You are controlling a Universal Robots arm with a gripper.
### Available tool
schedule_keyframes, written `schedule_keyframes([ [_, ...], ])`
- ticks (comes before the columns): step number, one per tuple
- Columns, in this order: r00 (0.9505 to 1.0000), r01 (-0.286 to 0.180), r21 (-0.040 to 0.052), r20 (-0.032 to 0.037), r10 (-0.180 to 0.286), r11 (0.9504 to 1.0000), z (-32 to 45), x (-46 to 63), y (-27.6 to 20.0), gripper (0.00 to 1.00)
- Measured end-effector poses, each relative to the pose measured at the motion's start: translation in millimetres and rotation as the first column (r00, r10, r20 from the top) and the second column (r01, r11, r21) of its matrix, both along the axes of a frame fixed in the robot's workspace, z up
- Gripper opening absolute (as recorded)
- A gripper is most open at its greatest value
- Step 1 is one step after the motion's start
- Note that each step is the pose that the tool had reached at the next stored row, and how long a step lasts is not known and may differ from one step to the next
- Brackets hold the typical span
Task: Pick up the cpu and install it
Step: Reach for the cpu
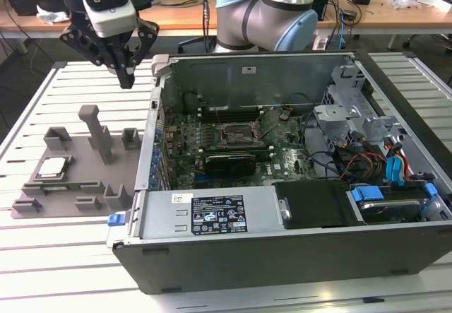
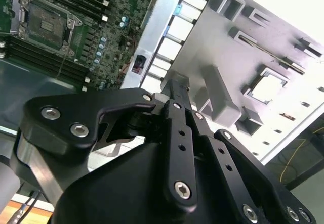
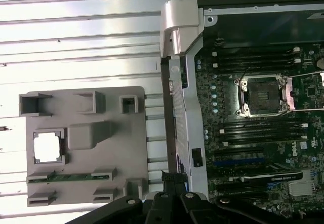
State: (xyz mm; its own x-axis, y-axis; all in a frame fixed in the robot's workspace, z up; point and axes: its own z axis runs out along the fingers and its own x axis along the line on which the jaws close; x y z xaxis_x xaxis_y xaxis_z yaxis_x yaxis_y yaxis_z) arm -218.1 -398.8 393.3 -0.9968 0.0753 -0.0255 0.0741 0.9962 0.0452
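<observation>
- The end effector is clenched on nothing and held high, near the grey fixture's edge beside the computer case.
- The cpu is seated flat in a fixture pocket on the side away from the case, below the end effector and well apart from it.

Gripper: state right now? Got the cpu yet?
Gripper: closed, holding nothing, above the table; the cpu lies in the grey fixture.
</observation>
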Motion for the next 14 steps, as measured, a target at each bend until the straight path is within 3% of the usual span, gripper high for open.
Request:
schedule_keyframes([
  [14,1.0,0.0,0.0,0.0006,0.0,1.0,0.0,-28.3,0.0,0.11],
])
